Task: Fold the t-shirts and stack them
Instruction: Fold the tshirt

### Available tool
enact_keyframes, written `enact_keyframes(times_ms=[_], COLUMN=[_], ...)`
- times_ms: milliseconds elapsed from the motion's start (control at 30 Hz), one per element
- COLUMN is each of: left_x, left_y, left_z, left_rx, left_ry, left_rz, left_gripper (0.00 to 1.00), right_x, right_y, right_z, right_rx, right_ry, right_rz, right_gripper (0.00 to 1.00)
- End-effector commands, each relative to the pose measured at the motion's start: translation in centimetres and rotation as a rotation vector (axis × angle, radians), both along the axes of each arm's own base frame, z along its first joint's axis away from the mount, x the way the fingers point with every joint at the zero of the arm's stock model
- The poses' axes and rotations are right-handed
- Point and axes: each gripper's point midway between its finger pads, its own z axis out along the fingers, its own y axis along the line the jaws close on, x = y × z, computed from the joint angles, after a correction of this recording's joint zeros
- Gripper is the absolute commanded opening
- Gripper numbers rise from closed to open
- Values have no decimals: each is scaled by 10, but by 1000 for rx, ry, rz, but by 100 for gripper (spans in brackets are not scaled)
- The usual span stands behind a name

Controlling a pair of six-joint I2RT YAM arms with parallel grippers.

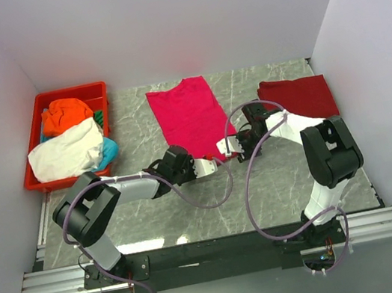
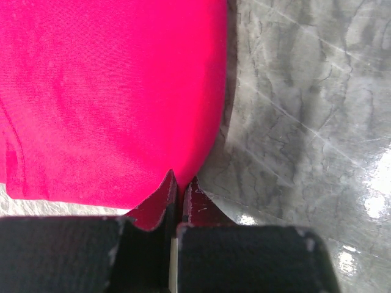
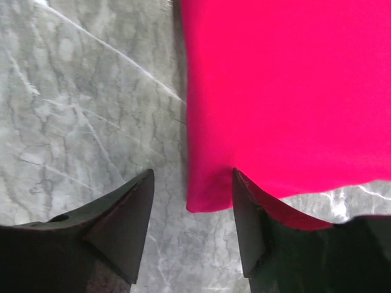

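Observation:
A bright pink-red t-shirt (image 1: 190, 115) lies flat as a long strip at the table's centre. My left gripper (image 1: 213, 166) is at its near end. In the left wrist view the jaws (image 2: 182, 180) are shut, with the shirt's (image 2: 110, 91) corner pinched at their tips. My right gripper (image 1: 225, 147) is open. In the right wrist view (image 3: 192, 172) it straddles a corner of the shirt (image 3: 281, 91), one finger over cloth and one over bare table. A darker red folded t-shirt (image 1: 300, 96) lies at the right. Orange (image 1: 65, 114), white (image 1: 66, 152) and teal (image 1: 109, 151) shirts are piled in the tray.
A rigid red plastic tray (image 1: 71, 92) stands at the far left against the wall. The grey marble tabletop (image 1: 277, 177) is walled on three sides. Purple cables loop from both arms over the near middle.

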Motion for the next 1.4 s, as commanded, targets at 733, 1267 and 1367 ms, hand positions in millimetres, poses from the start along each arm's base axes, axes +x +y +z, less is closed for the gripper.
enact_keyframes(times_ms=[733,1267,1367], left_x=[-27,-62,-74], left_y=[7,-5,-8], left_z=[-12,0,2], left_rx=[51,45,44], left_ry=[81,162,175], left_rz=[-84,-132,-139], left_gripper=[0,0,0], right_x=[23,-34,-45], right_y=[4,-4,-4], right_z=[7,14,16], right_rx=[-58,-5,11], right_ry=[-102,-72,-70], right_rz=[-78,-50,-50], right_gripper=[0,0,0])
